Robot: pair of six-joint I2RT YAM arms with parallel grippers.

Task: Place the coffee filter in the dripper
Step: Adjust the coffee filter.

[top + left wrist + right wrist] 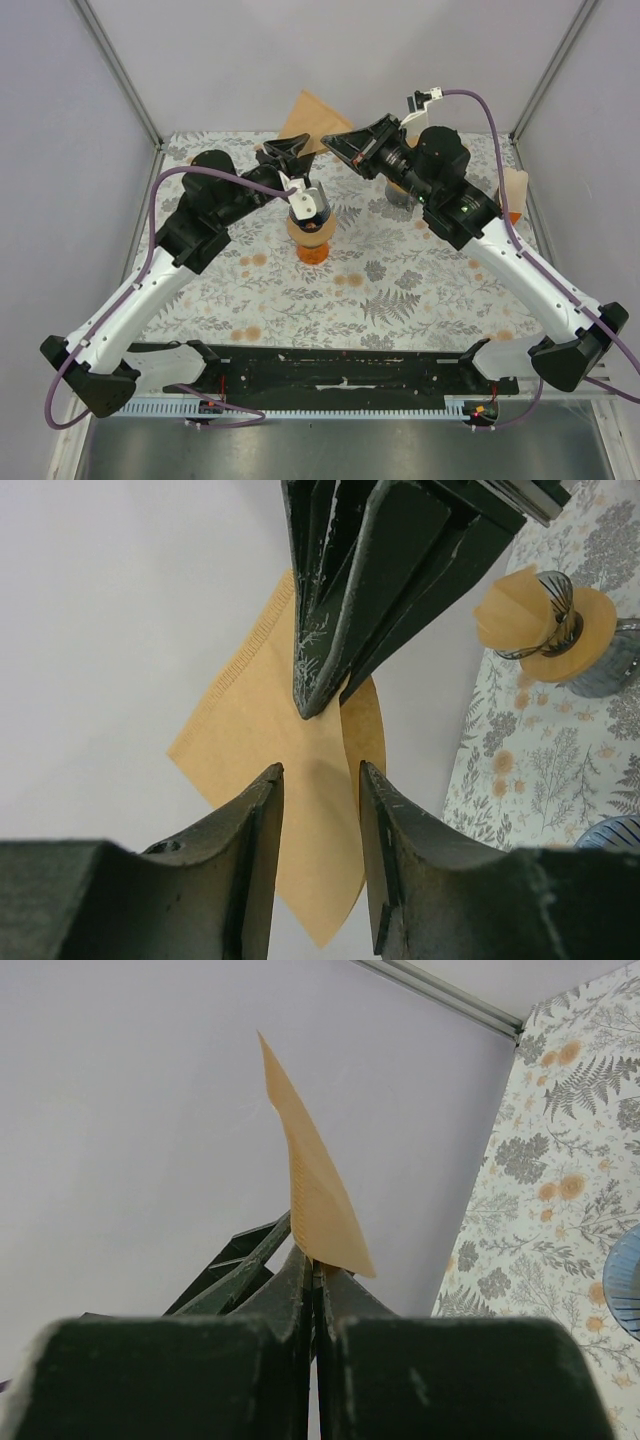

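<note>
Above far tabletop (pixel 400 290) edge, right claw (pixel 317 1265) pinched coffee filter (pixel 250 730) upright; left claw (pixel 318 780) gaped just beside it; dripper (pixel 311 235) sat below, nearer left arm.

1 filter (pixel 312 108), 1 dripper (pixel 312 235), 2 pincers: L pincer (pixel 288 150), R pincer (pixel 336 141)

My right hand (pixel 318 1266) has its two fingers pressed flat together, pinching the lower edge of the coffee filter (pixel 316 1192). The filter stands edge-on as a thin brown sliver, crimped seam showing, curving up and left to a point against the pale wall (pixel 130 1110). Just behind my fingertips on the left are the dark fingers of my left hand (pixel 262 1245), their gap not readable; on the right are the fern-patterned desk (pixel 540 1160) and a blue rounded object (pixel 626 1285) cut by the frame.
</note>
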